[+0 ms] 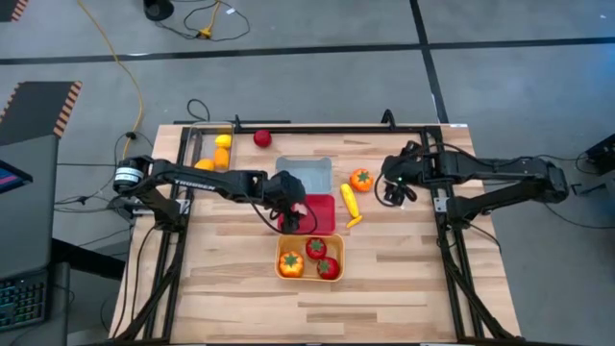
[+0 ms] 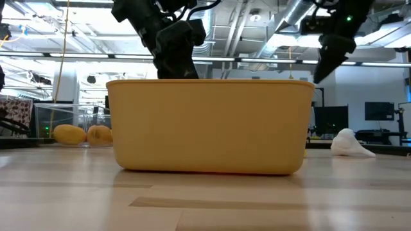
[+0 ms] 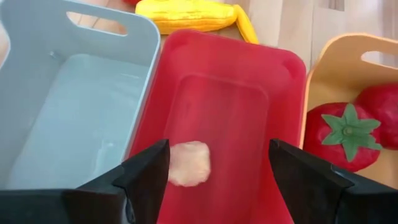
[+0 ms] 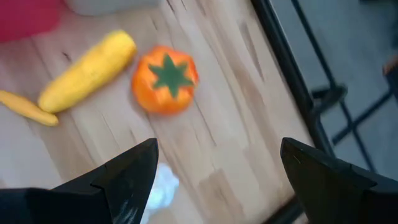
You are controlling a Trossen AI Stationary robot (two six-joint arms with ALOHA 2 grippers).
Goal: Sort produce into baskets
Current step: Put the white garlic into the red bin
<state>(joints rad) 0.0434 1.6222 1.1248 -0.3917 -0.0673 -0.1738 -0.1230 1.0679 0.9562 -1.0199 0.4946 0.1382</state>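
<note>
Left wrist view: the left gripper (image 3: 217, 180) hangs over the red tub (image 3: 249, 81) with its fingers parted and nothing between them; a pale garlic bulb (image 3: 188, 163) lies on the tub floor just below. The main risk, as I judge it, is the fingers catching the tub wall as the arm lifts, dragging the red tub against the blue-grey tub (image 3: 37, 74) or the orange tub (image 3: 339, 62) that sit on either side of it.

The right gripper (image 1: 394, 192) hovers wide open and empty above a second white garlic bulb (image 4: 158, 186). A careless close could pinch it off-centre and squirt it toward the table edge, or nudge the orange green-stemmed fruit (image 4: 165, 79) nearby.

Counted from above: three tubs and one clear tray (image 1: 202, 139); three pieces in the orange tub, two of them red tomatoes; one corn cob (image 4: 87, 70); one loose red fruit (image 1: 261, 138); about three yellow-orange fruits in the tray.
</note>
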